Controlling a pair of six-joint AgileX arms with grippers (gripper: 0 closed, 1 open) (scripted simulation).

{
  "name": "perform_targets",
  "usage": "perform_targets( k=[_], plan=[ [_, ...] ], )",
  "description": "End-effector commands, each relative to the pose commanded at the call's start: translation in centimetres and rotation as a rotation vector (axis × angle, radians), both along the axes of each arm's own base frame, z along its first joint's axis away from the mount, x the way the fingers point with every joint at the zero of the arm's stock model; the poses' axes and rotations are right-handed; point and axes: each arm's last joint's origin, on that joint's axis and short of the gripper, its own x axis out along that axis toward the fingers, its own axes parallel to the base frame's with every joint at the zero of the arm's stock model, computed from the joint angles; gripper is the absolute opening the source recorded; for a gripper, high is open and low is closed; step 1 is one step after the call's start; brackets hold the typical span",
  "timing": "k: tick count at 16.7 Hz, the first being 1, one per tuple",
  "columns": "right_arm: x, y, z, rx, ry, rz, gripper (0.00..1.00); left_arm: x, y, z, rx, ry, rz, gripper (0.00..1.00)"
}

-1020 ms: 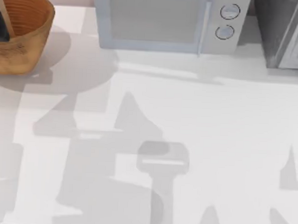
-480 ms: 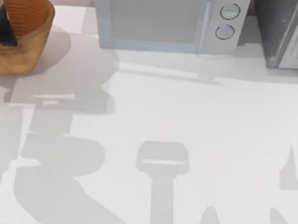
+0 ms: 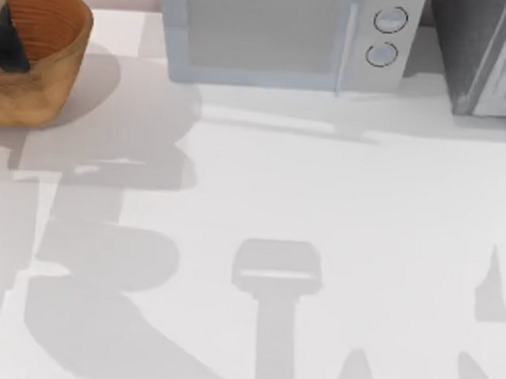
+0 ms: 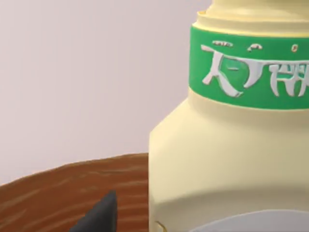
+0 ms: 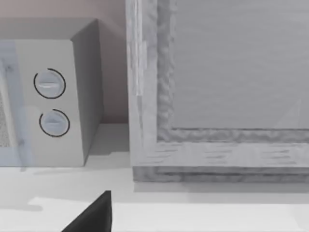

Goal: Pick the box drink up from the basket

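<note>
Left gripper (image 3: 4,45) is seen inside the basket (image 3: 52,60) against the box drink (image 4: 231,159) (green band, unreadable white lettering); grip cannot be told.

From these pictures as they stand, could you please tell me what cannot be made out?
- Left tool: in the top view, cut off by the picture's left edge inside the basket; its grip cannot be judged.
- Box drink: in the left wrist view, its cap and base run off the frame.
- Right tool: in the right wrist view, one dark tip; opening unclear.

A white microwave (image 3: 282,34) stands beside a grey cabinet (image 3: 485,53) on the table (image 3: 320,210).
</note>
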Motion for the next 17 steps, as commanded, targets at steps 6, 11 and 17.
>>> perform_targets(
  k=[6,11,17],
  plan=[
    [0.0,0.0,0.0,0.0,0.0,0.0,1.0,3.5,0.1,-0.2,-0.001,0.001,0.0,1.0],
    [0.0,0.0,0.0,0.0,0.0,0.0,1.0,4.5,0.1,-0.2,-0.001,0.002,0.0,1.0],
    [0.0,0.0,0.0,0.0,0.0,0.0,1.0,4.5,0.1,-0.2,-0.001,0.002,0.0,0.62]
  ],
)
